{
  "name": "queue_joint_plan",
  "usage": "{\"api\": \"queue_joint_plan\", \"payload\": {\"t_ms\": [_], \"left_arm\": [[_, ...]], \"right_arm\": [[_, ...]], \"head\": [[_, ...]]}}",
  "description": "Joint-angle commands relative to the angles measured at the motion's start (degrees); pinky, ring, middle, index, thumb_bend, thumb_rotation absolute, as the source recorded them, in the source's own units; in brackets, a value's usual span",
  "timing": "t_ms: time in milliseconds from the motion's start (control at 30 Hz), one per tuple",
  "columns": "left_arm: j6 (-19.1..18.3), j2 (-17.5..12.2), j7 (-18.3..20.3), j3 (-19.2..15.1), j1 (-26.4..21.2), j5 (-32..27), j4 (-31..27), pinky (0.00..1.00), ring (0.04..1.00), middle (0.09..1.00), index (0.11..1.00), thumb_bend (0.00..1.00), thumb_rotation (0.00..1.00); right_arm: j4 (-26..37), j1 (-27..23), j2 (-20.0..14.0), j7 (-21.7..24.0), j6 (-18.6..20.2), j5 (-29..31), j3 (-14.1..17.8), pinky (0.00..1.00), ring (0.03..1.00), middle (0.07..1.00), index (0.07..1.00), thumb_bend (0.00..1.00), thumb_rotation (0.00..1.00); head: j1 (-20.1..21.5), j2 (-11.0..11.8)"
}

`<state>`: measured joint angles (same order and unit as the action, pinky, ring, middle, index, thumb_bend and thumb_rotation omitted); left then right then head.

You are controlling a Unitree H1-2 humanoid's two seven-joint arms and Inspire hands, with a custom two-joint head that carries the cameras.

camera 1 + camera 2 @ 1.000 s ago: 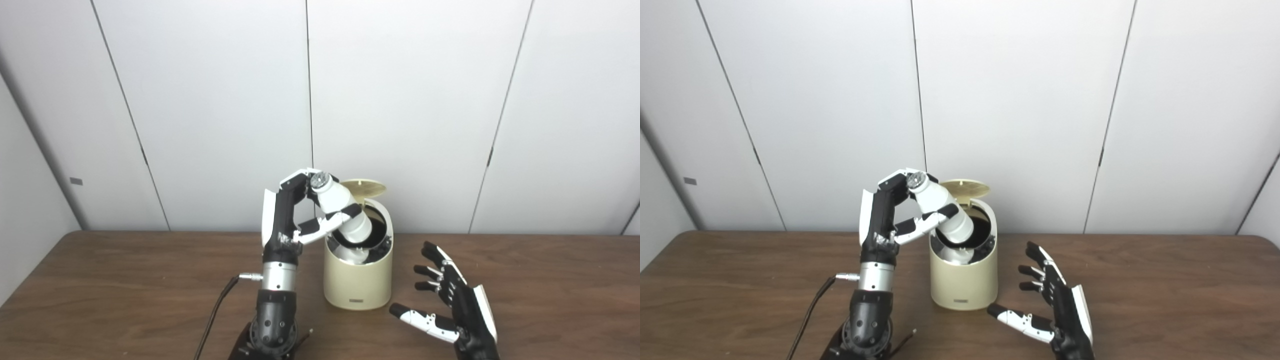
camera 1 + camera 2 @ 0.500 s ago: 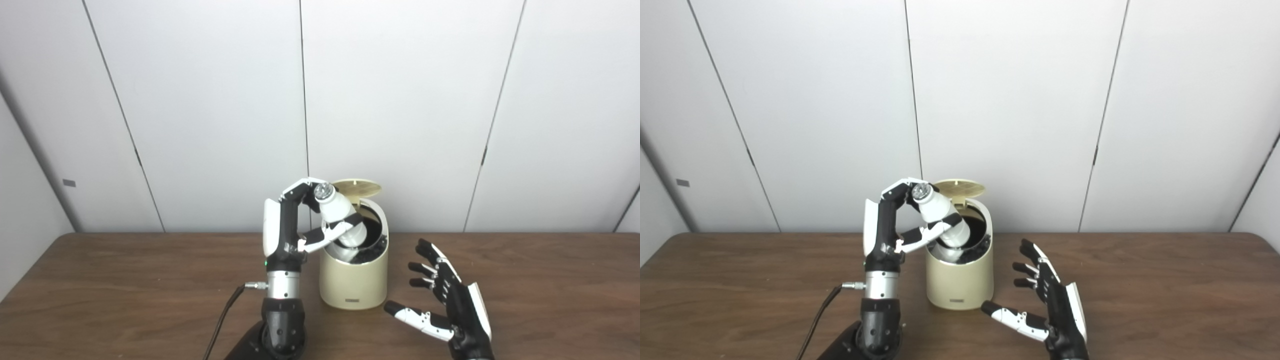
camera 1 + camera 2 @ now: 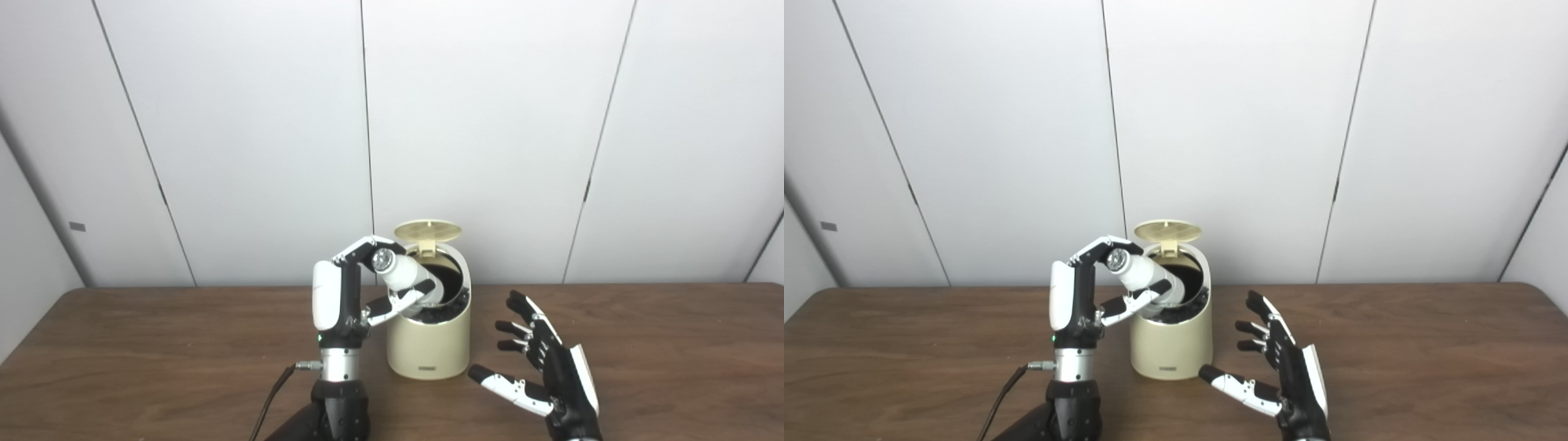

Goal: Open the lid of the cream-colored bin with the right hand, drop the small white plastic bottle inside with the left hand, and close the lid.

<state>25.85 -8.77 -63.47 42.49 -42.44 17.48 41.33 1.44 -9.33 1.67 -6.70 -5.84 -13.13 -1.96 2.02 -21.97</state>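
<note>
Drop step. Left hand (image 3: 352,291), fingers clamped on the bottle (image 3: 404,278), tilts its base into the open bin (image 3: 429,349), lid (image 3: 427,230) upright at 12 o'clock. Right hand (image 3: 545,373) waits at 3 o'clock, fingers apart. Next, probably: release, then shut the lid.

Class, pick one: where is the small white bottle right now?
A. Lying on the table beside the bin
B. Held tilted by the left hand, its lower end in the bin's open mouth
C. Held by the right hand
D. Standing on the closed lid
B: the left hand grips the tilted bottle, whose lower end dips into the bin under the raised lid.
</note>
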Motion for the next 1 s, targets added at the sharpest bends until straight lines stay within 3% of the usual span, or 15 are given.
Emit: {"api": "queue_joint_plan", "payload": {"t_ms": [0, 100, 167, 200, 233, 367, 633, 967], "left_arm": [[1.1, -1.2, 0.2, 0.2, -2.8, -0.2, -1.2, 0.42, 0.466, 0.488, 0.482, 0.50, 0.00], [1.1, -1.5, 4.5, 0.1, -2.1, -2.4, -2.5, 0.45, 0.470, 0.516, 0.481, 0.50, 0.00], [1.1, -1.6, 6.5, -0.2, -1.7, -3.2, -3.1, 0.48, 0.566, 0.645, 0.493, 0.51, 0.02], [1.1, -1.6, 6.9, -0.5, -1.6, -3.1, -3.1, 0.50, 0.629, 0.727, 0.643, 0.65, 0.01], [1.1, -1.5, 7.0, -1.0, -1.5, -2.6, -2.9, 0.52, 0.665, 0.772, 0.711, 0.70, 0.00], [1.1, -1.2, 7.8, -2.9, -1.1, -1.0, -3.1, 0.61, 0.748, 0.863, 0.831, 0.76, 0.01], [1.1, -0.7, 10.6, -5.8, -0.1, -1.0, -4.4, 0.62, 0.764, 0.875, 0.848, 0.76, 0.01], [1.1, -0.4, 10.7, -7.5, 0.3, 1.1, -5.5, 0.60, 0.738, 0.861, 0.837, 0.76, 0.04]], "right_arm": [[2.3, -1.4, 0.3, -0.3, -0.4, -0.2, -0.2, 0.63, 0.754, 0.884, 0.889, 0.75, 0.29], [2.3, -1.4, 0.3, -0.2, -0.4, -0.1, -0.2, 0.63, 0.748, 0.885, 0.888, 0.75, 0.29], [2.3, -1.4, 0.2, -0.1, -0.5, -0.1, -0.2, 0.63, 0.747, 0.884, 0.889, 0.75, 0.28], [2.2, -1.4, 0.1, -0.1, -0.7, -0.1, -0.3, 0.63, 0.745, 0.883, 0.889, 0.74, 0.28], [2.1, -1.4, 0.1, -0.1, -0.8, 0.0, -0.3, 0.63, 0.744, 0.882, 0.888, 0.74, 0.28], [2.0, -1.4, 0.1, 0.0, -0.7, 0.2, -0.3, 0.62, 0.740, 0.880, 0.885, 0.75, 0.27], [2.1, -1.4, 0.1, 0.1, -0.4, 0.2, -0.5, 0.61, 0.725, 0.876, 0.881, 0.75, 0.25], [2.2, -1.4, 0.0, 0.1, -0.2, -0.2, -0.8, 0.60, 0.718, 0.880, 0.884, 0.74, 0.24]], "head": [[0.0, 0.0], [0.0, -0.1], [-0.1, -0.1], [-0.1, -0.1], [-0.2, -0.2], [-0.2, -0.2], [-0.5, -0.3], [-0.6, -0.3]]}}
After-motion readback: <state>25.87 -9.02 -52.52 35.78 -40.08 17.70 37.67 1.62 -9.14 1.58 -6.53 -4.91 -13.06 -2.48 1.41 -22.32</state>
